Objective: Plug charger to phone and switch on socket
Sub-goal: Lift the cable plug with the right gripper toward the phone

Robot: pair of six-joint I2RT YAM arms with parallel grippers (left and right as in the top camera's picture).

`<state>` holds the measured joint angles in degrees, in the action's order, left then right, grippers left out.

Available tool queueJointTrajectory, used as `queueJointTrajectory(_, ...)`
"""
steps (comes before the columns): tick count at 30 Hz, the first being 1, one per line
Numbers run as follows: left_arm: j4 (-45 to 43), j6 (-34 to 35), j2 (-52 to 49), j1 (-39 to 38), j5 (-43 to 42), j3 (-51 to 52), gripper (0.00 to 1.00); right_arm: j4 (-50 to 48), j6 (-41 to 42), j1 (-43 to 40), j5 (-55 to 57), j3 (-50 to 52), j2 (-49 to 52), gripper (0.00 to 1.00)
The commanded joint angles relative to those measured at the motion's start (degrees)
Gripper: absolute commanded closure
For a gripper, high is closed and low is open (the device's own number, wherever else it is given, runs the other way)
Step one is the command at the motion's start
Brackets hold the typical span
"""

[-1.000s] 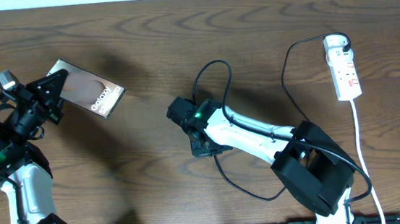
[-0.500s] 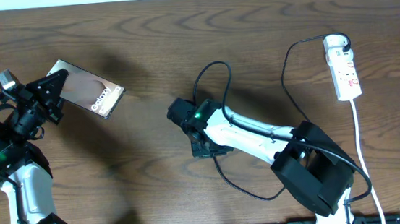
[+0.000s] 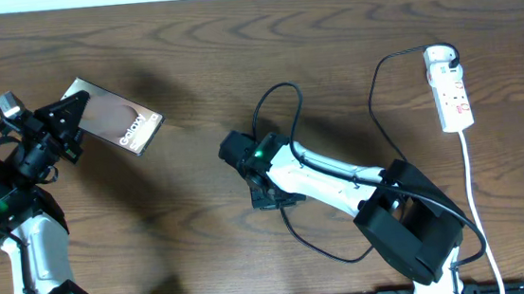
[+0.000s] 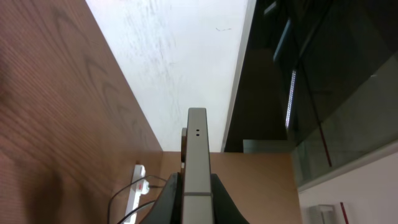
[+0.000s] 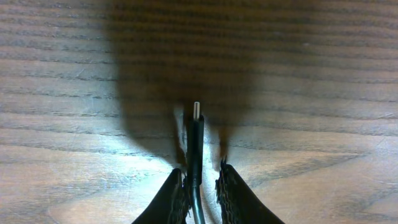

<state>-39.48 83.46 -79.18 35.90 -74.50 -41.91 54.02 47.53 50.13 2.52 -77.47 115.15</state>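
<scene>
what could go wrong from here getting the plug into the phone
1. The left tool pinches the phone at one end only, so a push from the plug might pivot it or make it slip.
2. The charger cable runs under the right arm; carrying it across may snag it or tug the socket.
3. Only a short tip sticks out past the right tool, so slight misalignment could jam it.

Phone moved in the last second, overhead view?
No. The phone stays at the same spot and angle in the left gripper, and its gap to the socket is unchanged.
</scene>
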Motion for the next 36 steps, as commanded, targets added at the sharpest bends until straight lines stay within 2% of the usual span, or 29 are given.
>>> queueJointTrajectory(1,-0.68,-0.96,0.52,0.31,-0.98,-0.52,0.93,-0.04,0.2,0.35,0.09,0.39,-0.63,0.83)
queueJointTrajectory(3,-0.68,-0.96,0.5,0.31,-0.98,-0.52,0.93,-0.04,0.2,0.35,0.09,0.39,-0.63,0.83)
queueJointTrajectory(9,-0.66,-1.36,0.52,0.31,-0.98,-0.52,0.93,-0.04,0.2,0.35,0.09,0.39,-0.63,0.99)
queueJointTrajectory(16,-0.66,-1.38,0.5,0.31,-0.98,-0.52,0.93,-1.11,-1.81,-0.63,-1.22,-0.26,-0.66,0.99)
queueJointTrajectory(19,-0.66,-1.36,0.5,0.31,-0.98,-0.52,0.93,-1.95,-9.44,-2.99,-8.52,-3.3,-0.87,0.99)
queueJointTrajectory(23,-0.68,-1.38,0.5,0.31,-0.98,-0.52,0.93,-3.34,-25.64,-6.91,-29.77,-8.33,-1.05,0.99)
queueJointTrajectory(24,-0.68,-1.36,0.5,0.31,-1.16,-0.52,0.93,-2.51,-33.53,-9.33,-42.93,-10.58,-1.05,0.99)
queueJointTrajectory(26,-0.68,-1.33,0.52,0.31,-1.62,-0.52,0.93,-0.31,-43.25,-11.69,-56.68,-12.17,-1.05,0.99)
queueJointTrajectory(27,-0.68,-1.36,0.5,0.31,-2.01,-0.52,0.93,2.23,-51.06,-13.2,-65.75,-12.72,-1.05,0.98)
queueJointTrajectory(28,-0.7,-1.36,0.5,0.31,-2.27,-0.52,0.93,4.04,-55.36,-14.05,-69.96,-12.85,-1.05,0.98)
queueJointTrajectory(29,-0.7,-1.36,0.5,0.31,-2.67,-0.52,0.93,6.93,-60.61,-15.17,-73.75,-12.85,-1.05,0.98)
queueJointTrajectory(33,-0.74,-2.19,0.52,0.28,-4.52,-0.52,0.93,17.2,-75.38,-17.27,-73.88,-12.68,-1.05,0.99)
queueJointTrajectory(34,-0.74,-4.31,0.5,0.24,-6.62,-0.52,0.93,23.21,-86.4,-17.25,-74.16,-12.68,-1.05,0.99)
queueJointTrajectory(36,-0.72,-6.93,0.5,0.24,-9.75,-0.52,0.93,27.41,-94.49,-16.57,-74.1,-12.68,-1.05,0.99)
